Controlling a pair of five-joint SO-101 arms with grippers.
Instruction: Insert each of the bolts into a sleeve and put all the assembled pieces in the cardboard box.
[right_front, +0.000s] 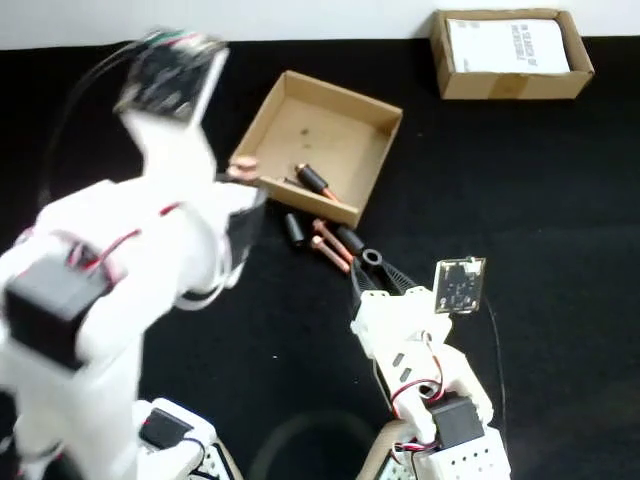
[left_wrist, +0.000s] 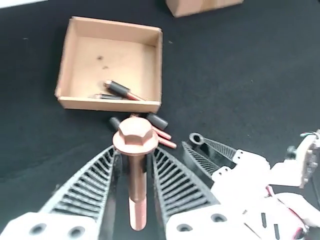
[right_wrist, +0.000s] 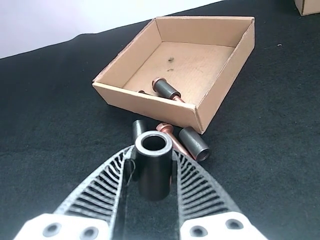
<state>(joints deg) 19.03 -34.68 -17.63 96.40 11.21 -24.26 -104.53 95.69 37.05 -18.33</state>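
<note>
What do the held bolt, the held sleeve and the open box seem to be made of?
The bolt: probably copper-plated metal; reddish, smooth sheen.
The sleeve: likely dark metal, maybe plastic; black, faint sheen, thick-walled tube.
The cardboard box: brown cardboard; raw matte walls, thin edges.

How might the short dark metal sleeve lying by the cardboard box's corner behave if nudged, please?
Round and lying on its side, the short dark metal sleeve probably rolls easily. Its thick rigid-looking wall suggests it is heavy for its size.
</note>
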